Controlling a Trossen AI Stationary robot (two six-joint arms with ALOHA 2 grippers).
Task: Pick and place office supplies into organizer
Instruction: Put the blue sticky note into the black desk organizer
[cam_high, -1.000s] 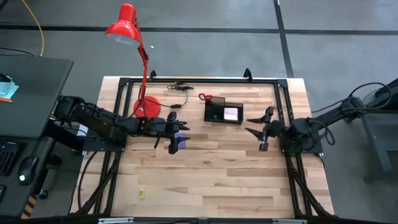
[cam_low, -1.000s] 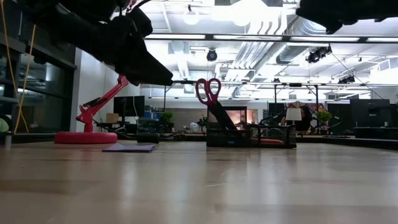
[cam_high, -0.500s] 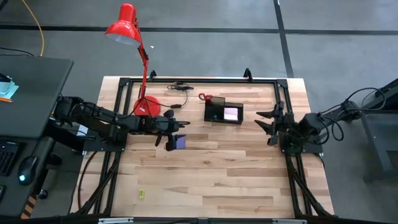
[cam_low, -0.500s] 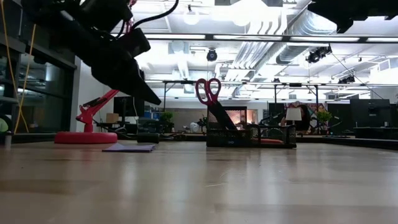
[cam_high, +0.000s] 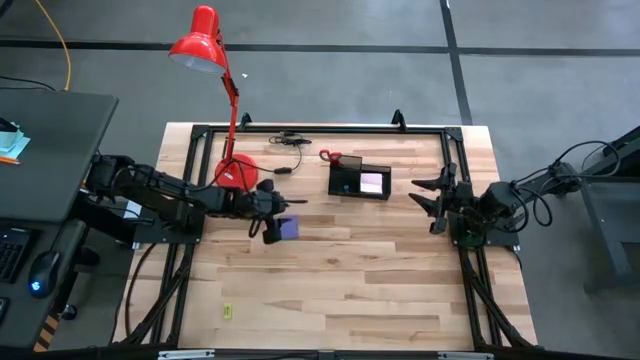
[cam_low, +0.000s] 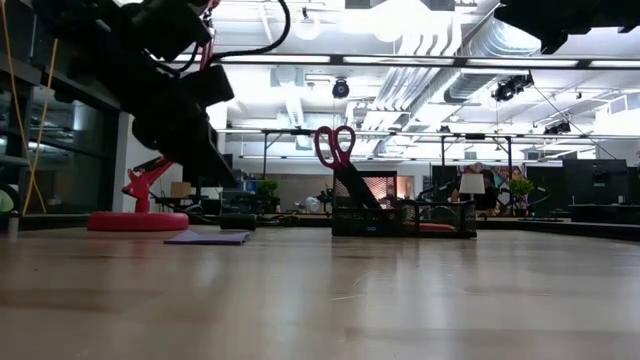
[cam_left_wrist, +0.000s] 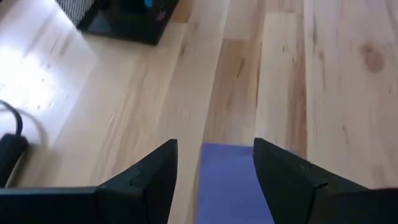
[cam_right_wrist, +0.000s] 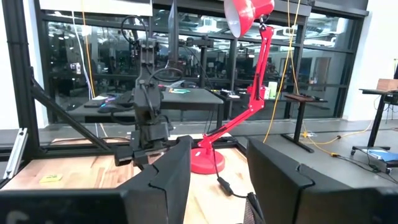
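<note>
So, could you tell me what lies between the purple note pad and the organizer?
Only bare wood: the high view shows nothing between purple note pad and organizer.

Scissors (cam_high: 328, 156) upright in organizer (cam_high: 359, 181), notepad (cam_high: 289, 228) left

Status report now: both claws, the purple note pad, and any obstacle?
Left claw open, above purple note pad, not gripping. Right claw open, empty, waiting at right side. Nothing between pad and organizer.
</note>
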